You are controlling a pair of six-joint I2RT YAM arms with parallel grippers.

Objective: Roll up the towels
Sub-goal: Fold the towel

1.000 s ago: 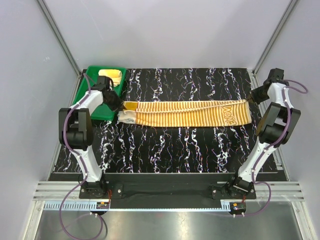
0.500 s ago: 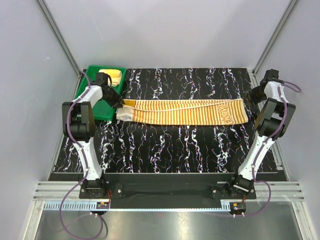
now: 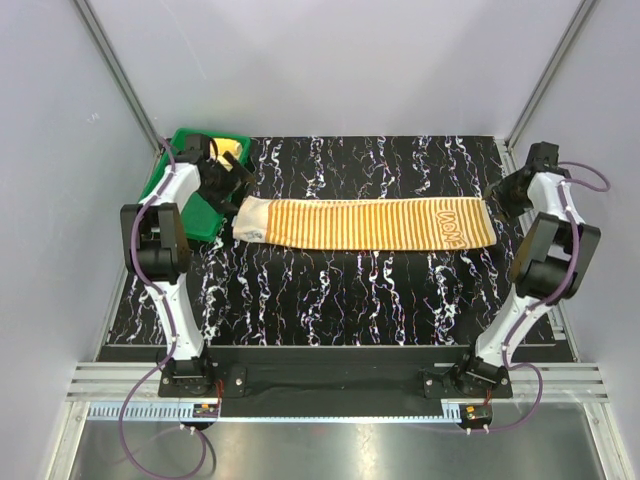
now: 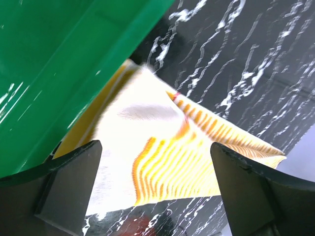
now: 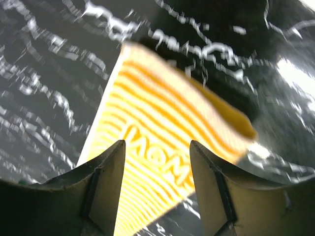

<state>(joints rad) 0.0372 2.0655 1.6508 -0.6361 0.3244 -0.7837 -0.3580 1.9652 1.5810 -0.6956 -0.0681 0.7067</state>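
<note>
The orange-and-cream striped towel (image 3: 365,223) lies flat in a long band across the table, lettering near its right end. Its left end shows a pale patch (image 4: 142,128). My left gripper (image 3: 224,183) hovers just off that end, by the bin, wide open with nothing between the fingers; the left wrist view shows the towel (image 4: 167,167) below the gripper (image 4: 155,145). My right gripper (image 3: 504,196) is open just past the right end, above the lettered part (image 5: 157,162), where a corner (image 5: 227,117) is folded over. A bit of pale yellow towel (image 3: 232,151) shows in the bin.
A green bin (image 3: 190,215) sits at the table's back left corner, its wall (image 4: 64,59) close beside my left fingers. The black marbled table (image 3: 350,300) stretches in front of the towel. Frame posts and grey walls stand at both sides.
Both grippers have opened and let go of the towel's ends. The towel has settled flat and straight on the table. The left gripper has drawn back towards the bin.
</note>
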